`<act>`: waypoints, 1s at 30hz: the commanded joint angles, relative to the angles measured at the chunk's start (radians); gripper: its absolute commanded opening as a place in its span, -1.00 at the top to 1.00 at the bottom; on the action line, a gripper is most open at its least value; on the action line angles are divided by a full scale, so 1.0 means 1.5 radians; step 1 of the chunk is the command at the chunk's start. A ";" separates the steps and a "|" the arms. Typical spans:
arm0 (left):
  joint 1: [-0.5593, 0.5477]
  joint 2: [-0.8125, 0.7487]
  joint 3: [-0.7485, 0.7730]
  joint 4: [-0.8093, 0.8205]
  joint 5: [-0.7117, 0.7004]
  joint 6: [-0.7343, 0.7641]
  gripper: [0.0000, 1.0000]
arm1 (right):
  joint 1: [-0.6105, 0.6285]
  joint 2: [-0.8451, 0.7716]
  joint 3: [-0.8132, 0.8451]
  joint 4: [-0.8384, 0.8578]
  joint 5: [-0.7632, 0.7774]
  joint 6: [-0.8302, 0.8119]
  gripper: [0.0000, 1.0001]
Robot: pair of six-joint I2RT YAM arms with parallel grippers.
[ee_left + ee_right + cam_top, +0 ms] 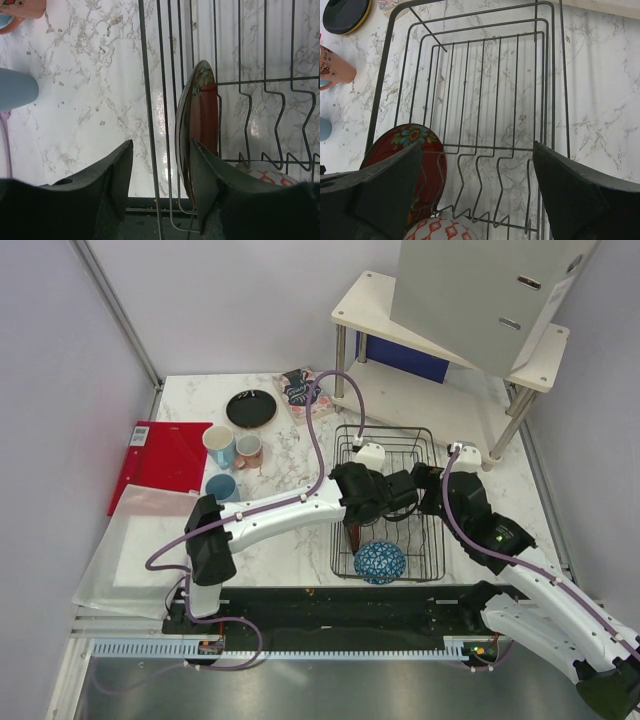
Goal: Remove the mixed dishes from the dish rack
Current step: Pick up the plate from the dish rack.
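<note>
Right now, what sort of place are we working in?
Probably a lab test cell staged as a kitchen counter: plain partition walls, a marble-look table, a wire dish rack with cups set beside it.

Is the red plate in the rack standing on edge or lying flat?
Standing on edge: the left wrist view shows the red plate rim-on, upright among the wires of the dish rack.
</note>
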 commanded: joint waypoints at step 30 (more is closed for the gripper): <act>-0.046 0.009 -0.032 -0.026 -0.037 -0.094 0.96 | 0.000 0.001 -0.015 -0.002 0.021 0.000 -0.96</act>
